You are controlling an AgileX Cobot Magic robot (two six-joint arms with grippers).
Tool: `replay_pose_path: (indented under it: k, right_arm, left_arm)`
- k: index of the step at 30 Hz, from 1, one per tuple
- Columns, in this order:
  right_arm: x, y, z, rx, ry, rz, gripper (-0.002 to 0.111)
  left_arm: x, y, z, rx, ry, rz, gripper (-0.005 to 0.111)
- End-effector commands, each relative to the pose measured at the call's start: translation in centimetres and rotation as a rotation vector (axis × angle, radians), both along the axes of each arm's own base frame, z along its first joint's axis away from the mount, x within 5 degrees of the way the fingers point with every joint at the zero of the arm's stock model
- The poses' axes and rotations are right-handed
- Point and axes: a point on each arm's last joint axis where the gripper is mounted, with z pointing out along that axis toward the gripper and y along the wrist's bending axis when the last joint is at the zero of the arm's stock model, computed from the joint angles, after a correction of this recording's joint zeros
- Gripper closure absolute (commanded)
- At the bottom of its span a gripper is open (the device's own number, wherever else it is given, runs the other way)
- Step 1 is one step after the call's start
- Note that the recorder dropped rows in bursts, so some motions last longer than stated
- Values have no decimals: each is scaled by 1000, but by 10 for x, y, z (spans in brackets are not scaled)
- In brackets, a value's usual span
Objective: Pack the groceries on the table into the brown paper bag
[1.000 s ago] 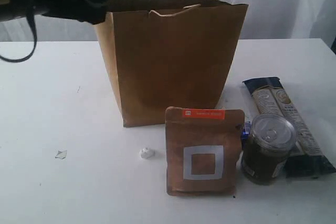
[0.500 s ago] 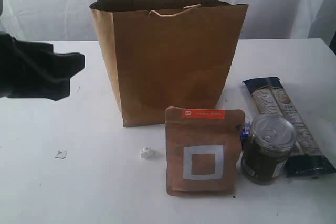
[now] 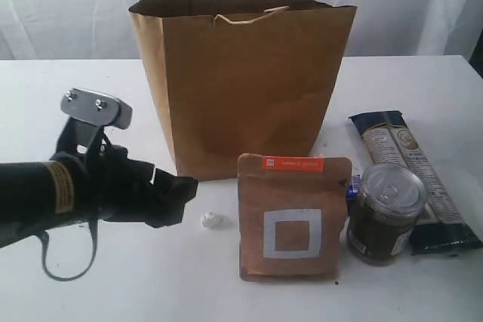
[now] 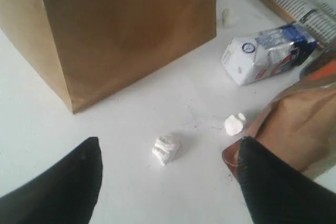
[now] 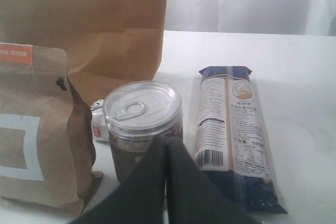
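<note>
The tall brown paper bag (image 3: 241, 81) stands open at the back of the white table (image 3: 151, 292). In front of it stands the brown square-marked pouch (image 3: 293, 216), with the small dark jar (image 3: 386, 213) to its right. The long navy-tan packet (image 3: 411, 175) lies flat behind the jar. My left gripper (image 3: 181, 197) hangs low over the table just left of the pouch. It is open and empty (image 4: 168, 153), one finger (image 4: 273, 182) close by the pouch's corner (image 4: 294, 129). My right gripper (image 5: 165, 141) is shut, empty, in front of the jar (image 5: 143, 124).
A white crumpled scrap (image 3: 210, 220) lies on the table between my left fingers (image 4: 166, 149), and a second white bit (image 4: 233, 124) by the pouch. A small white and blue pack (image 4: 262, 59) lies behind the pouch. White curtain at the back.
My left arm has swung down from beside the bag's top left corner to low over the table, left of the pouch. Its jaws have widened a little. The groceries have not moved.
</note>
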Motion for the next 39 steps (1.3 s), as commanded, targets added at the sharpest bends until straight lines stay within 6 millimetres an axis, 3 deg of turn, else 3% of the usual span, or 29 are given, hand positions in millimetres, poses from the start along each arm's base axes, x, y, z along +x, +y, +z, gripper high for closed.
replay_pose_path:
  k: [1,6,12,21,32,35,39]
  right_arm:
    - [0,0,0,7,-12,-4,108]
    - [0,0,0,6,-9,-4,108]
    - [0,0,0,8,-11,-4,108]
    - [0,0,0,8,-9,-5,108]
    - [0,0,0,8,-9,-5,108]
    - [0,0,0,8,-11,-4,108]
    - [0,0,0,8,-11,-4,108]
  left_arm:
    - [12,-12,-13,22,24,-1,33]
    - [32,-32,-26,41,58,2,33]
    - [36,-53,-46,62,120,-9,33]
    - [38,-55,-71,111,175,-9,33]
    - [40,-57,-88,140,201,-15,35]
    - [42,-58,-88,162,212,-11,47]
    - [41,-58,-84,166,215,-10,86]
